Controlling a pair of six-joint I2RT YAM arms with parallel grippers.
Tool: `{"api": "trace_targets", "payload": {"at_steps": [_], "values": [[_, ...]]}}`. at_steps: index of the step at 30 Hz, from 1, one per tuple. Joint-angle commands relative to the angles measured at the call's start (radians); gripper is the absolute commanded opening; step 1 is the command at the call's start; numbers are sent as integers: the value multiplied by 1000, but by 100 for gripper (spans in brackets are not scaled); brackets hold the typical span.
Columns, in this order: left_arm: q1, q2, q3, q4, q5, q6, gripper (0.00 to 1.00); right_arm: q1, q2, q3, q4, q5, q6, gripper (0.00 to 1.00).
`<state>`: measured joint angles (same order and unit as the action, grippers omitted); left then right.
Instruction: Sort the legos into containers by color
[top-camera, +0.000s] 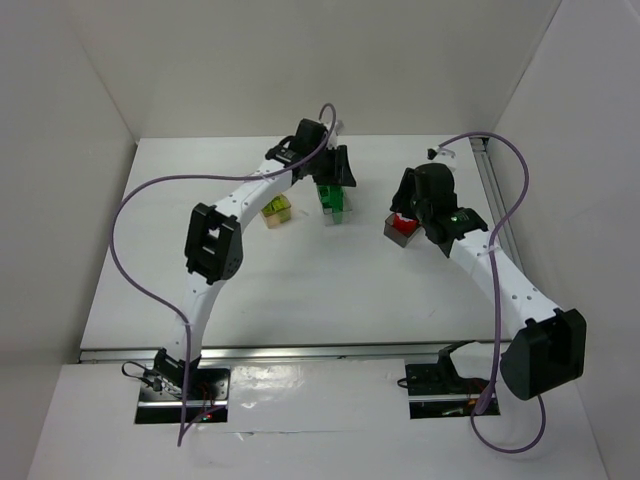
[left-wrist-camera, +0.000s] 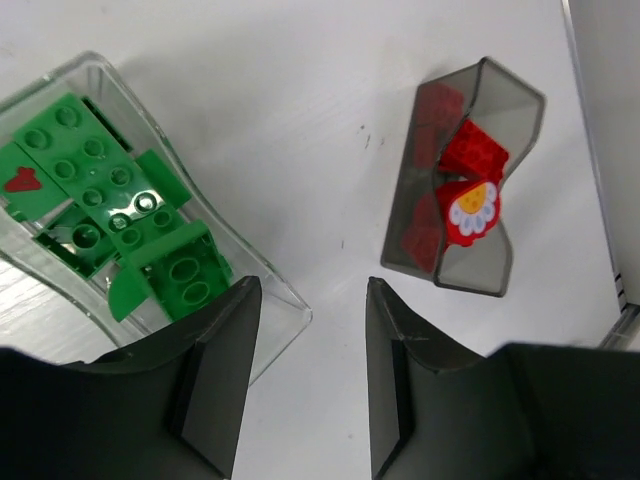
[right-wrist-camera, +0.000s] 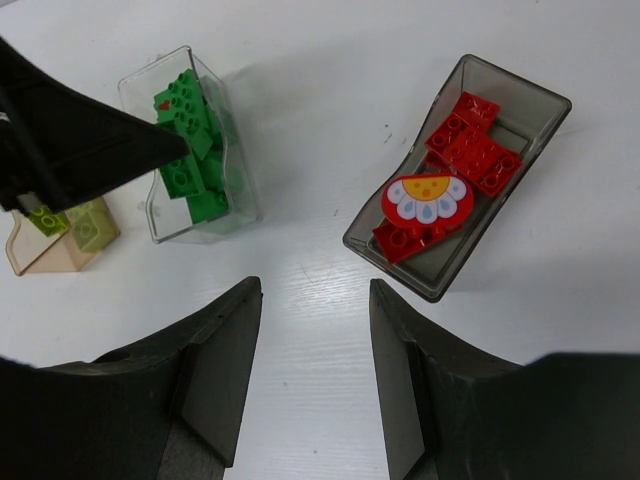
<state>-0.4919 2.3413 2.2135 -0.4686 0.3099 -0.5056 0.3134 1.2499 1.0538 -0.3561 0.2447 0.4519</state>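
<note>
Green legos fill the clear container, also seen in the top view and the right wrist view. Red legos, one with a white flower print, lie in the smoky grey container, which also shows in the top view and the left wrist view. Yellow-green legos sit in the orange-tan container. My left gripper is open and empty just beside the clear container. My right gripper is open and empty above the table near the grey container.
White walls close in the table at the back and both sides. A metal rail runs along the right edge. Purple cables loop over both arms. The left arm's forearm reaches across the left half of the table.
</note>
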Motion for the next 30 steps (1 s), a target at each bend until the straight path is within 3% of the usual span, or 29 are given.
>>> {"api": "trace_targets", "payload": {"at_steps": [1, 19, 24, 26, 28, 30], "values": [[-2, 53, 40, 12, -18, -11, 54, -7, -1, -5, 9, -5, 5, 55], [36, 53, -6, -10, -81, 18, 49, -7, 17, -5, 9, -24, 5, 55], [56, 33, -44, -30, -31, 9, 34, -7, 17, -5, 9, -33, 5, 55], [56, 21, -83, -30, 6, 9, 32, -7, 17, -5, 9, -33, 14, 55], [46, 6, -116, -30, 17, 9, 23, -7, 17, -5, 20, -44, 14, 55], [33, -40, -150, -41, 29, 18, 23, -7, 26, -5, 20, -44, 14, 55]]}}
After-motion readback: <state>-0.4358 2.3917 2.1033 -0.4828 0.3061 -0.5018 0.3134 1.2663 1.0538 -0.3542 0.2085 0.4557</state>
